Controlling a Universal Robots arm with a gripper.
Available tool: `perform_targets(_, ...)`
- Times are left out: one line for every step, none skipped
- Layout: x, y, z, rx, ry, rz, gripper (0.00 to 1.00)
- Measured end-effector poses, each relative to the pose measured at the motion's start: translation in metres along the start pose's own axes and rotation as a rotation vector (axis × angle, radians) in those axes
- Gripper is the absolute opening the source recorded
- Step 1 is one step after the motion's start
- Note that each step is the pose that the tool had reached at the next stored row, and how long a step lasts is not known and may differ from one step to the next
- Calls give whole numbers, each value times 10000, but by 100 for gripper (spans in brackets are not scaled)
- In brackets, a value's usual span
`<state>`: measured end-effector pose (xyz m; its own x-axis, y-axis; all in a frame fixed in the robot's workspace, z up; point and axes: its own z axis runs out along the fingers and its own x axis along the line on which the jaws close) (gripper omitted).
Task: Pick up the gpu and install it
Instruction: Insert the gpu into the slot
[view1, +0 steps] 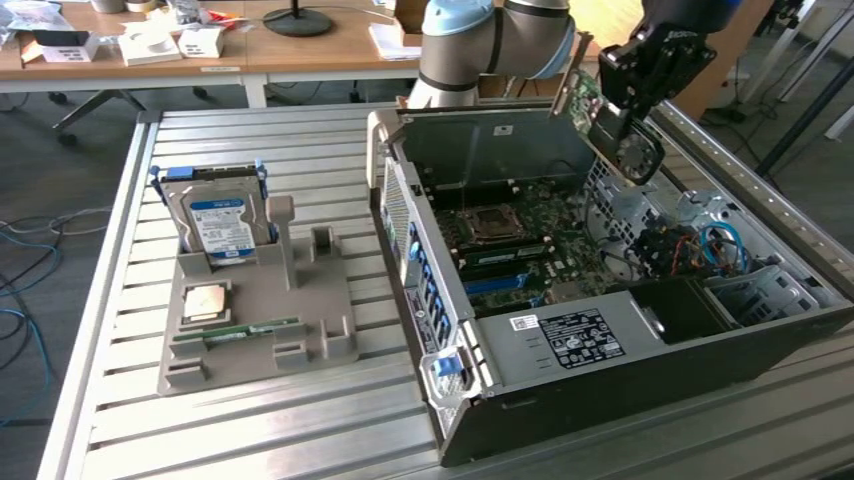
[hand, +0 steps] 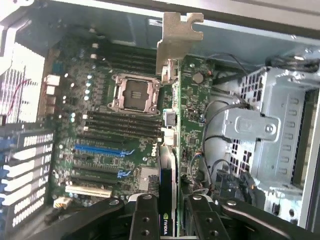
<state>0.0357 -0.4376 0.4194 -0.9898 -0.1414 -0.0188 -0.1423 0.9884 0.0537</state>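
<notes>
The gpu (view1: 633, 147) hangs tilted above the far right corner of the open computer case (view1: 607, 345), its pale metal bracket (view1: 579, 78) toward the case's back wall. My gripper (view1: 638, 100) is shut on the card's upper edge. In the wrist view the gpu (hand: 192, 125) is seen edge-on, with its bracket (hand: 176, 41) at the far end. My gripper (hand: 172, 222) clamps it between two black fingers (hand: 145, 220). Beneath lie the motherboard (hand: 110, 125) with its blue slots (hand: 97, 149) and the empty processor socket (hand: 134, 92).
On the slatted table, at the exterior view's left, a grey holder (view1: 320, 330) carries a blue-labelled hard drive (view1: 220, 222), a processor chip (view1: 207, 300) and a memory stick (view1: 240, 330). A metal drive cage (hand: 265, 130) and blue cables (view1: 718, 245) crowd the case beside the card.
</notes>
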Motion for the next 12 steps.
perform_targets(0, 0, 0, 1, 10, -179, 27)
perform_targets(0, 0, 0, 2, 20, -355, 27)
perform_targets(0, 0, 1, 3, 30, -530, 27)
perform_targets(1, 0, 1, 7, 40, -700, 27)
perform_targets(1, 0, 2, 11, 50, -867, 27)
perform_targets(1, 0, 2, 18, 61, -1044, 27)
perform_targets(2, 0, 2, 23, 71, -1202, 27)
perform_targets(2, 0, 2, 29, 81, -1363, 27)
perform_targets(2, 0, 2, 35, 91, -1522, 27)
perform_targets(3, 0, 2, 42, 101, -1680, 27)
perform_targets(3, 0, 3, 49, 112, -1854, 27)
perform_targets(4, 0, 3, 54, 123, -2012, 27)
